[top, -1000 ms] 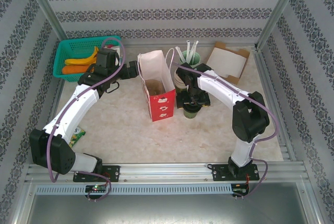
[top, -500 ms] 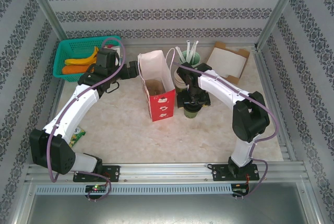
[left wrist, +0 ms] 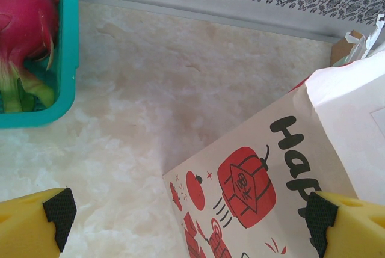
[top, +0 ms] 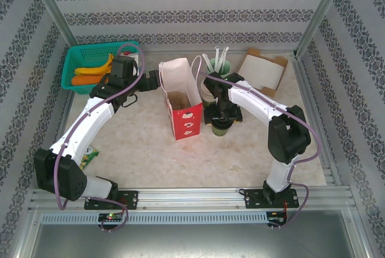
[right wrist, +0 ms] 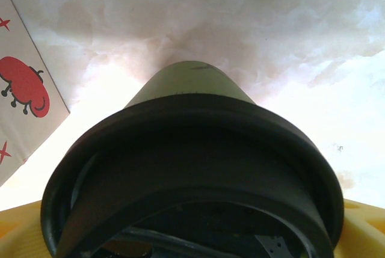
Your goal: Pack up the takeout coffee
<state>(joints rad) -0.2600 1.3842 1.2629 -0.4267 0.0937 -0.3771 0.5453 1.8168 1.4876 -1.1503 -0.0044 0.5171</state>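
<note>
Right wrist | takeout coffee (right wrist: 187, 150) upright | straddled by wide-spread right gripper (right wrist: 192, 234)

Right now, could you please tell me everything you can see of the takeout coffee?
The takeout coffee is a small paper cup, pale cream-green, under a round black plastic lid. It stands upright on the marbled table, just right of the red-and-white paper bag, apart from it. The right gripper sits open over the lid, its yellow fingers either side; contact cannot be told.
</note>
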